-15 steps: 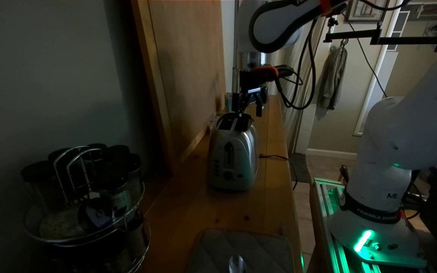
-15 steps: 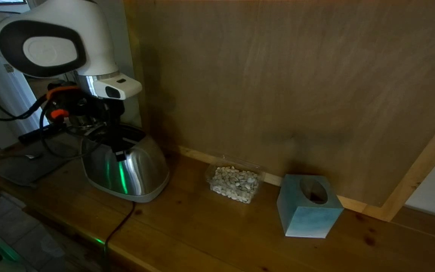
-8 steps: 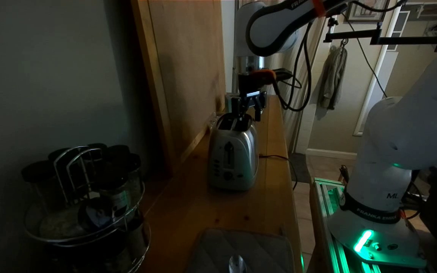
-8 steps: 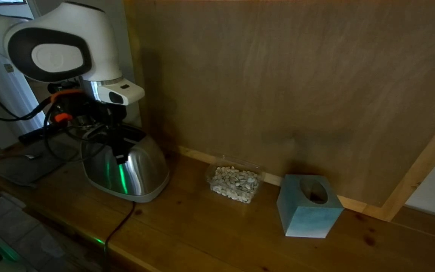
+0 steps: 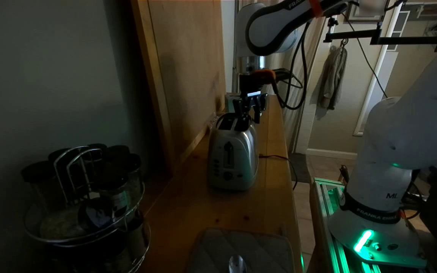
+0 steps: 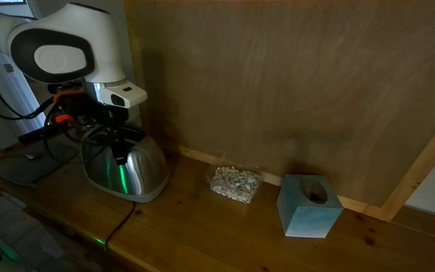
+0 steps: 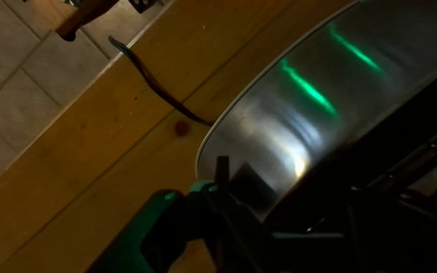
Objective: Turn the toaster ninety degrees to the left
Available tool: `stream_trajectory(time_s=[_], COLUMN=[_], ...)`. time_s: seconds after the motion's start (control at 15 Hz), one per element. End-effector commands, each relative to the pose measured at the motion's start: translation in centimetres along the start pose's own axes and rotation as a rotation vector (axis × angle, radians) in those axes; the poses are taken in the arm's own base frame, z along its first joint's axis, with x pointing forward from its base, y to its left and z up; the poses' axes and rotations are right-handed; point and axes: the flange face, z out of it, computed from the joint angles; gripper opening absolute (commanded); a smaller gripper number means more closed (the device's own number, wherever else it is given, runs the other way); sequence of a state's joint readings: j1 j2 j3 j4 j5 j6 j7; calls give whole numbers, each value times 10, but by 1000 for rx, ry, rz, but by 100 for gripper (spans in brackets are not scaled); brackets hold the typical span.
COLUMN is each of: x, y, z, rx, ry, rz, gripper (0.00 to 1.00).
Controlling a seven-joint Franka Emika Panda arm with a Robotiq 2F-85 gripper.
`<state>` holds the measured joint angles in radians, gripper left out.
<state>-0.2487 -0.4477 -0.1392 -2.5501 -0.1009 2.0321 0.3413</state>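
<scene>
Gripper (image 5: 249, 116) seen spread astride one wall of the toaster (image 5: 239, 157); slip could be caused by smooth metal, tipping by off-centre pull or snagged cord (image 7: 157, 88).

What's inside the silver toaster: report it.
In an exterior view, the two-slot toaster shows dark slots with a paler strip between them. Deeper down is too dark to read, and the end effector covers part of one, so any contents are unseen.
</scene>
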Motion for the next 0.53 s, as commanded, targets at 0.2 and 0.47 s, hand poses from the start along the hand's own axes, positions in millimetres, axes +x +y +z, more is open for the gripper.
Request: stream_trajectory(time_s=[0.2,0.47], x=[7,8], y=[-4,-6], z=[-3,-6], rx=[18,8], ry=[0,11], rz=[64,35], gripper=[25,23])
